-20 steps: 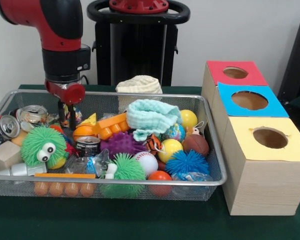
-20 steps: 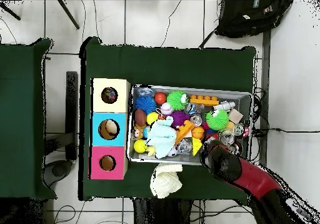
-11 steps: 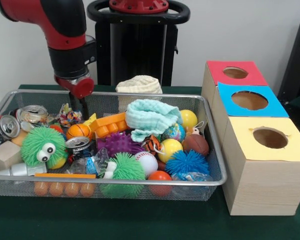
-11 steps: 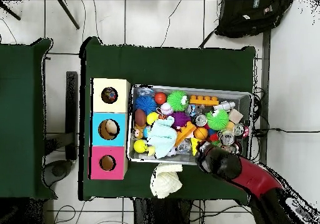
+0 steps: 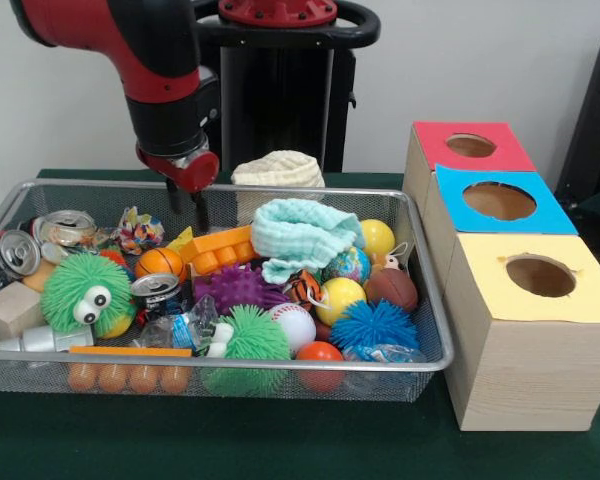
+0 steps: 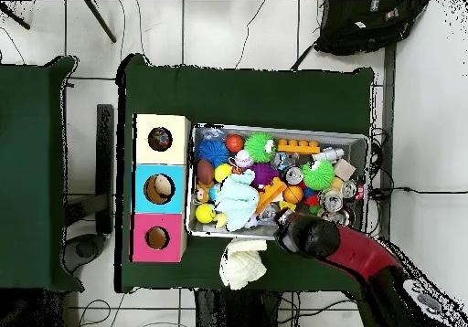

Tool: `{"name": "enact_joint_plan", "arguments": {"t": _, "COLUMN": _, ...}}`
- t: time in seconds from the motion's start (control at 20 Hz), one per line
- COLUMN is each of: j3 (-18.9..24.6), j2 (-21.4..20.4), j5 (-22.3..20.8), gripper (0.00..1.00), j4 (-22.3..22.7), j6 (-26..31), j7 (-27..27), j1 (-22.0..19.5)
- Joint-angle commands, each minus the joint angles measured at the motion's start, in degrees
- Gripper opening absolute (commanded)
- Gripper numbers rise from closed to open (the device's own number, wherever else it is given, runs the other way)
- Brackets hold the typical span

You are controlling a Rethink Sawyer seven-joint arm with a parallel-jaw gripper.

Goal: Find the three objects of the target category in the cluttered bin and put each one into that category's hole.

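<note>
You are looking at the red and black arm's gripper (image 5: pixel 191 205) hanging over the far side of the silver wire-mesh bin (image 5: pixel 10 205), just above the orange plastic building block (image 5: pixel 218 250). Two thin dark tips point down from the red wrist cap; the jaws are spread wide open, and nothing shows between them.

The bin sits on the dark green surface (image 5: pixel 280 445) and is packed with clutter. At its left end lie crushed drink cans (image 5: pixel 20 250), a plain wooden cube (image 5: pixel 10 310) and a green spiky toy with googly eyes (image 5: pixel 85 292). Near the middle you see a small orange basketball (image 5: pixel 160 262), a purple spiky ball (image 5: pixel 242 288), a white baseball (image 5: pixel 295 325) and a second green spiky ball (image 5: pixel 255 335) at the near wall. A mint-green knitted cloth (image 5: pixel 302 235) lies draped over the pile. Toward the right end sit yellow balls (image 5: pixel 376 238), a brown football-shaped ball (image 5: pixel 391 289) and a blue spiky ball (image 5: pixel 374 325).

Right of the bin stand three wooden boxes in a row, each with a round hole on top: the red-topped box (image 5: pixel 470 146) farthest, the blue-topped box (image 5: pixel 499 201) in the middle, the yellow-topped box (image 5: pixel 540 277) nearest. From overhead, the yellow (image 6: pixel 161 140) and blue (image 6: pixel 159 188) holes each show something inside. A cream cloth bundle (image 5: pixel 278 169) lies on the surface behind the bin.
</note>
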Motion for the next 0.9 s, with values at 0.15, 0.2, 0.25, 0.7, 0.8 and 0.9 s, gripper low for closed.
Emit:
{"name": "enact_joint_plan", "arguments": {"t": 0.15, "j3": -3.85, "j2": -2.05, "j5": -2.53, "gripper": 1.0, "j4": -5.13, "j6": 2.2, "j7": 2.54, "j1": 3.76}}
{"name": "enact_joint_plan", "arguments": {"t": 0.2, "j3": -4.37, "j2": -2.79, "j5": -2.42, "gripper": 1.0, "j4": -5.09, "j6": 2.71, "j7": 2.55, "j1": 4.17}}
{"name": "enact_joint_plan", "arguments": {"t": 0.25, "j3": -5.75, "j2": -3.44, "j5": -2.54, "gripper": 1.0, "j4": -5.13, "j6": 3.03, "j7": 3.02, "j1": 5.1}}
{"name": "enact_joint_plan", "arguments": {"t": 0.7, "j3": -11.39, "j2": -6.73, "j5": -2.35, "gripper": 1.0, "j4": -6.16, "j6": 6.24, "j7": 2.1, "j1": 8.82}}
{"name": "enact_joint_plan", "arguments": {"t": 0.8, "j3": -11.88, "j2": -6.36, "j5": -2.48, "gripper": 1.0, "j4": -6.64, "j6": 5.8, "j7": 1.68, "j1": 8.86}}
{"name": "enact_joint_plan", "arguments": {"t": 0.9, "j3": -12.11, "j2": -5.22, "j5": -2.65, "gripper": 1.0, "j4": -7.65, "j6": 4.65, "j7": 1.37, "j1": 8.78}}
